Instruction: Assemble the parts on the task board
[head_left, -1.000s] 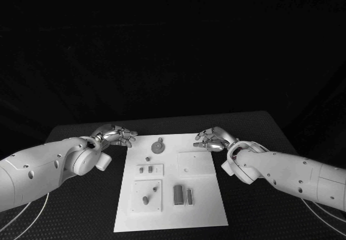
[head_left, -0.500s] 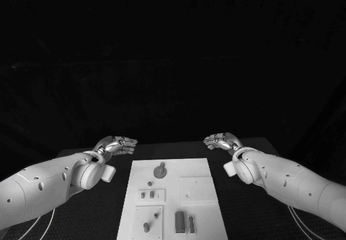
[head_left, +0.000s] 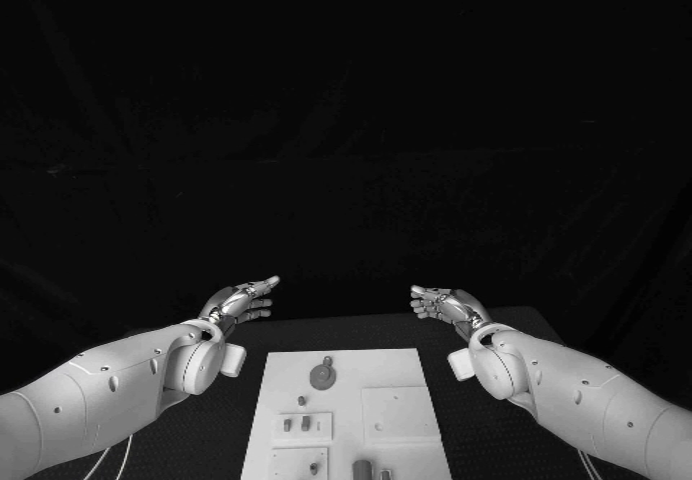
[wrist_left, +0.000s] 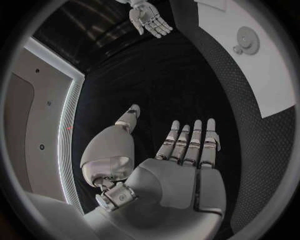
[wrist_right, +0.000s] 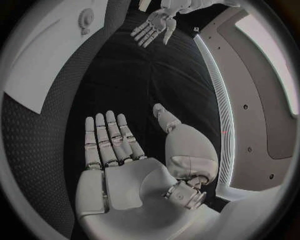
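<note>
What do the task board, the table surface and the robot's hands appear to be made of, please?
Task board: looks like matte white plastic, flat and even, though painted metal is possible. Table: black with a fine dotted weave, probably a textured rubber or fabric mat. Left hand and right hand: silvery segments with soft highlights, likely metal or metallic-coated plastic.

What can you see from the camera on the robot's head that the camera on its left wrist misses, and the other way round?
The head view alone shows the nearer part of the white board: a raised square plate and a small plate with two little pieces standing in it.

The left wrist view alone shows the palm side of the left hand, fingers straight and apart, holding nothing.

Both show the black table, the round disc-shaped part lying on the board's far end, and the two hands; the right hand is also empty with its fingers apart.
</note>
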